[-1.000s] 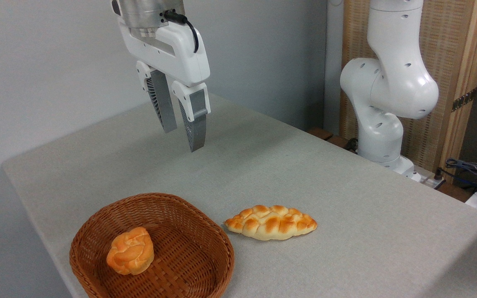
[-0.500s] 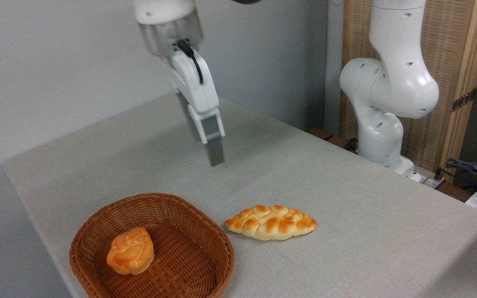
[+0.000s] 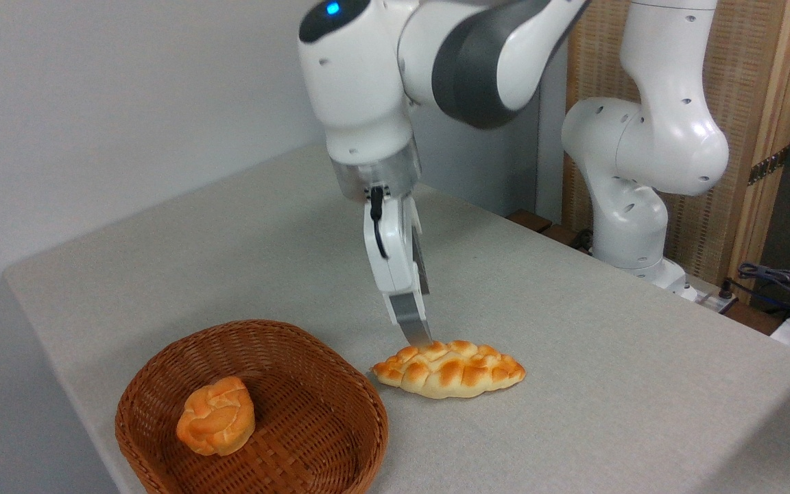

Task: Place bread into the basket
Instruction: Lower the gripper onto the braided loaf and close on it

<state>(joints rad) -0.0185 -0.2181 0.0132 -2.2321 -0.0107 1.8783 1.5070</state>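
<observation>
Basket [image 3: 350, 398]: nearest the camera, at the table's front left edge; shallow and open-topped, so a loaf can go in from above.
Bun [image 3: 216, 415]: a small round knotted one already lies in the basket's left half, leaving the right half bare for the long loaf.
Bread [image 3: 448, 368]: the braided loaf lies flat on the table just right of the basket, its left tip near the rim but apart from it; it is not yet lifted.
Table [image 3: 607, 329]: grey cloth top, bare around the loaf, giving the arm free room to come down.
Gripper [image 3: 421, 337]: it hangs straight down over the loaf's back left part, seen edge-on; the near fingertip sits at or just above the crust, and contact cannot be confirmed.
Pincer state: fully open.
Likely aim: the edge-on turn probably sets the fingers across the loaf's narrow width, the easiest way to pinch it.
Arm [image 3: 642, 137]: its base stands at the table's far right edge, reaching over to the loaf.
</observation>
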